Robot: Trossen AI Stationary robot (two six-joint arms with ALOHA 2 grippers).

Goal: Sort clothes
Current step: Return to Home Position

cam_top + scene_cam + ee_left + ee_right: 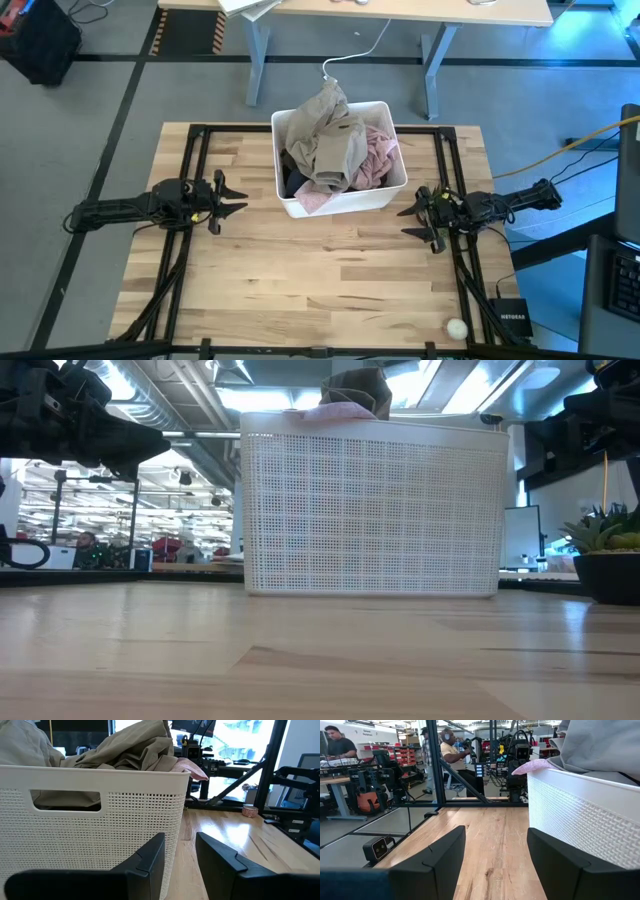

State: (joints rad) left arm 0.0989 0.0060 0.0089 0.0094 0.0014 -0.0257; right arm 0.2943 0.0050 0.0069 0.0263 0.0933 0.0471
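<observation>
A white perforated plastic bin [345,198] stands at the table's far middle, heaped with clothes. A khaki-beige garment [330,135] lies on top. A pale pink one [375,160] shows at the right and the near rim. A black one [290,170] shows at the left inside. The dark grey one is hidden. My left gripper [232,197] is open and empty, left of the bin. My right gripper [412,222] is open and empty, right of the bin. The bin also shows in the low view [370,510], the left wrist view [90,820] and the right wrist view [590,815].
A small white ball [456,327] and a black box [512,318] lie at the table's near right corner. A dark metal frame [195,160] runs around the table top. People sit and stand in the room beyond the table [452,755]. Bare wood lies near the bin's front.
</observation>
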